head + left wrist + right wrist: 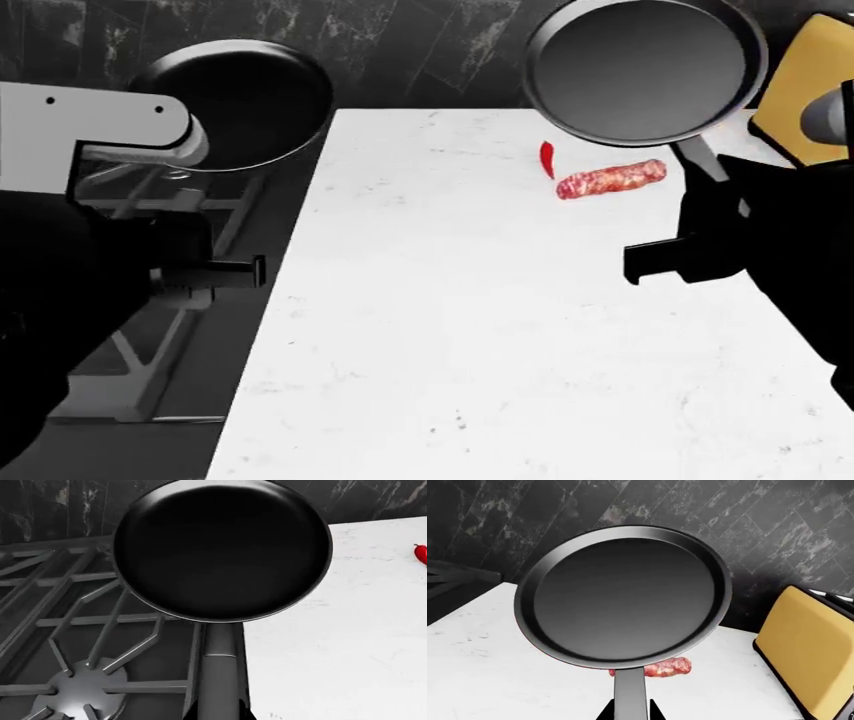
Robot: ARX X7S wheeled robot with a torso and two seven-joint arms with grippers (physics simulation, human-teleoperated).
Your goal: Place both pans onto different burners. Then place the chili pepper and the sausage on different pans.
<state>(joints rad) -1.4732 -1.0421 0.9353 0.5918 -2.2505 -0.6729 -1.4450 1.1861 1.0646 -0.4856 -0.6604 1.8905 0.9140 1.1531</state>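
Each gripper holds one black pan by its handle, lifted off the surfaces. My left gripper (pixel 219 712) is shut on the handle of the left pan (pixel 223 547) (pixel 247 100), which hangs over the stove's back right corner, its rim reaching past the counter edge. A burner (pixel 83 687) lies under the grate beside the handle. My right gripper (pixel 630 710) is shut on the right pan (pixel 624 595) (pixel 647 65), held above the counter's back. The sausage (pixel 611 180) (pixel 660 667) lies on the counter below that pan. The chili pepper (pixel 546 158) (pixel 420 554) lies just left of it.
The dark stove with cast-iron grates (pixel 147 330) (pixel 100 630) runs along the left of the white marble counter (pixel 441 330). A yellow box-shaped appliance (pixel 807 80) (pixel 807 655) stands at the counter's back right. A dark tiled wall (pixel 774 535) closes the back.
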